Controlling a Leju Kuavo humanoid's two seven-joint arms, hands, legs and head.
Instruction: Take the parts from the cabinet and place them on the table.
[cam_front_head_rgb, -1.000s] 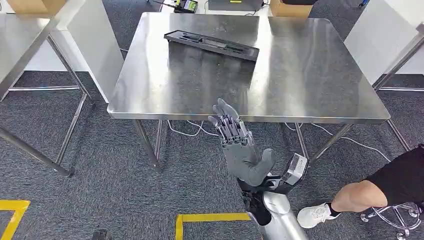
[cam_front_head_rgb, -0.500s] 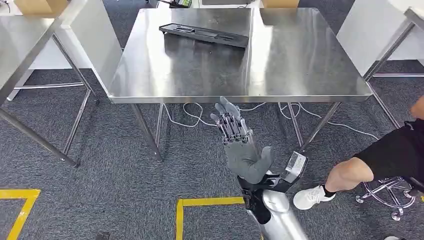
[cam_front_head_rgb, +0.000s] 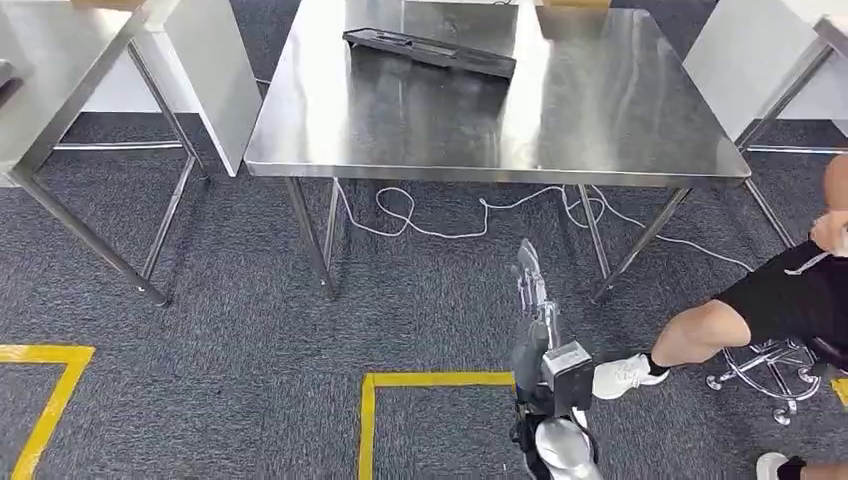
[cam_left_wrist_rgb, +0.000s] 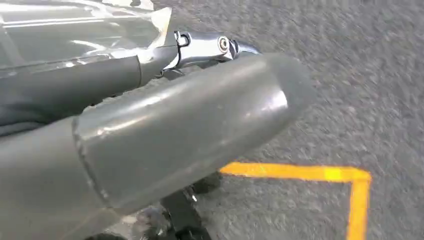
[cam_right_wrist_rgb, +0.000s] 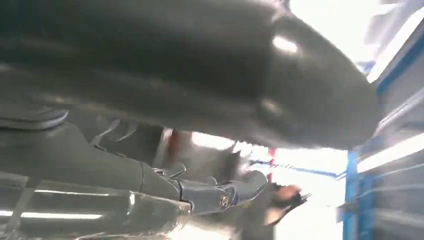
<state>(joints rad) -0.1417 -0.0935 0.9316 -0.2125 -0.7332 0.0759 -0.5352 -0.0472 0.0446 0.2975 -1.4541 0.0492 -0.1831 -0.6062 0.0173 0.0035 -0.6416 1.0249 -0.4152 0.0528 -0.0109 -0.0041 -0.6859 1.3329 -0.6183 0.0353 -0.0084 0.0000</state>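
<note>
A long black tray-like part (cam_front_head_rgb: 430, 50) lies on the steel table (cam_front_head_rgb: 600, 110), toward its far side. My right hand (cam_front_head_rgb: 532, 300) hangs low over the carpet in front of the table, seen edge-on with straight fingers and nothing in it. The right wrist view shows the same right hand (cam_right_wrist_rgb: 200, 100) up close, its thumb large and its fingers stretched out empty. In the left wrist view my left hand (cam_left_wrist_rgb: 165, 130) is over the carpet, thumb and fingers extended, holding nothing.
A second steel table (cam_front_head_rgb: 60, 80) stands at the left beside a white panel (cam_front_head_rgb: 215, 70). White cables (cam_front_head_rgb: 440, 225) lie under the main table. A person (cam_front_head_rgb: 780, 300) sits on a stool (cam_front_head_rgb: 770, 375) at the right. Yellow tape (cam_front_head_rgb: 420, 380) marks the floor.
The whole view has shifted, so the camera has moved. My right hand has dropped from near the table's front edge and turned from palm-showing to edge-on.
</note>
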